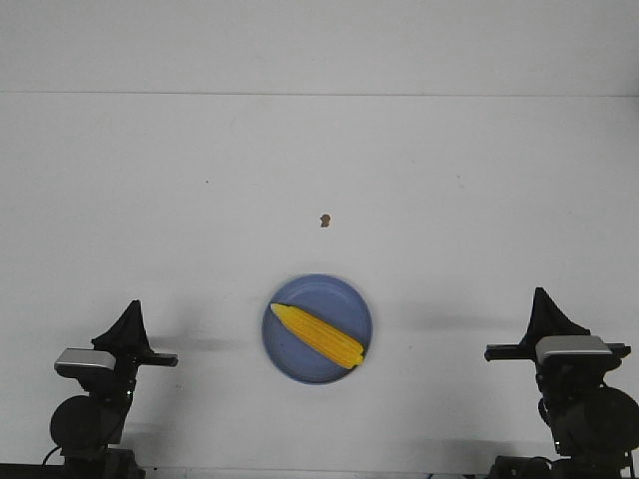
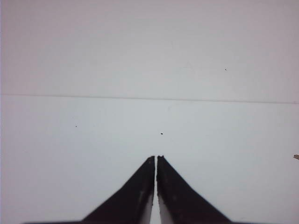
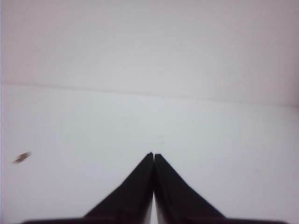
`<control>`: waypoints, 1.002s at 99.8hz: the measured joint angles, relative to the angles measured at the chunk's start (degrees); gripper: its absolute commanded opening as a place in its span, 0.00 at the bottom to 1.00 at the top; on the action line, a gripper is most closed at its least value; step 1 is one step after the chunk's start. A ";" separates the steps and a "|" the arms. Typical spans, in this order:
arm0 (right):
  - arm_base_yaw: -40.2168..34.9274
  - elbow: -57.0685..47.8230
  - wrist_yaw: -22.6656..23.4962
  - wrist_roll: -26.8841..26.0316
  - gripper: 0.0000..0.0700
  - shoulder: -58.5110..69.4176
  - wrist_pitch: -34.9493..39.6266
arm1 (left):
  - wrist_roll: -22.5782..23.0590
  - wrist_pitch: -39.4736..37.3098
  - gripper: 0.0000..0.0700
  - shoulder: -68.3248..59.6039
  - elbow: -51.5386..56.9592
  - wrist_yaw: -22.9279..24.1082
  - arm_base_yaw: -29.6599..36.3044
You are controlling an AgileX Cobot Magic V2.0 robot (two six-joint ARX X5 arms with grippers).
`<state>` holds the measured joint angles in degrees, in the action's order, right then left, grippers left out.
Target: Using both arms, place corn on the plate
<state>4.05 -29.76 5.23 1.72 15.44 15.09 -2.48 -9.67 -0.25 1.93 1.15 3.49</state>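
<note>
Sitting diagonally on the blue plate (image 1: 318, 328) mid-bench is the corn (image 1: 319, 335), pointed end toward the robot's left. Both claws are pinched together on nothing, left claw (image 2: 156, 158) and right claw (image 3: 153, 156), parked well apart from the plate. Small brown speck (image 1: 324, 220) further out, maybe a crumb.
</note>
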 measured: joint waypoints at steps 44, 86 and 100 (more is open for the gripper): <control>-0.02 21.57 -0.94 -0.09 0.00 -15.43 -13.73 | 0.00 -0.04 0.02 0.00 0.00 0.00 0.00; -0.02 28.92 -0.90 -1.22 0.00 -15.37 -22.03 | 0.00 0.00 0.02 0.00 0.00 0.00 0.00; -0.02 28.94 -0.87 -1.53 0.00 -15.37 -22.01 | 0.00 -0.02 0.02 0.00 0.00 0.00 0.00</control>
<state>4.03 -0.82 4.36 0.19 0.08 -6.92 -2.48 -9.69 -0.25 1.93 1.15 3.49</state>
